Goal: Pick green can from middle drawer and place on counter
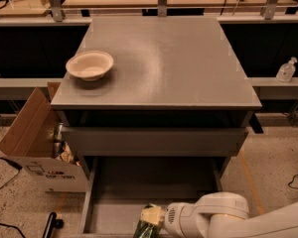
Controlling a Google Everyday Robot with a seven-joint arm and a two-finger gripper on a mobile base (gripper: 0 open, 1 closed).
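Now I see the gripper (pixel 151 216) low at the front of the drawer (pixel 154 182), touching the can (pixel 142 230) there; I cannot tell whether it grips it. I judge this the pick step. Next comes a straight lift clear of the drawer, then over onto the counter (pixel 188 68).

My arm (pixel 273 224) reaches in from four o'clock, lying low along the bottom edge, with the fat white wrist (pixel 211 214) level. My gripper (pixel 150 218) is down at six o'clock (pale tip pointing toward nine), pressed right against the top of the green can (pixel 143 229).
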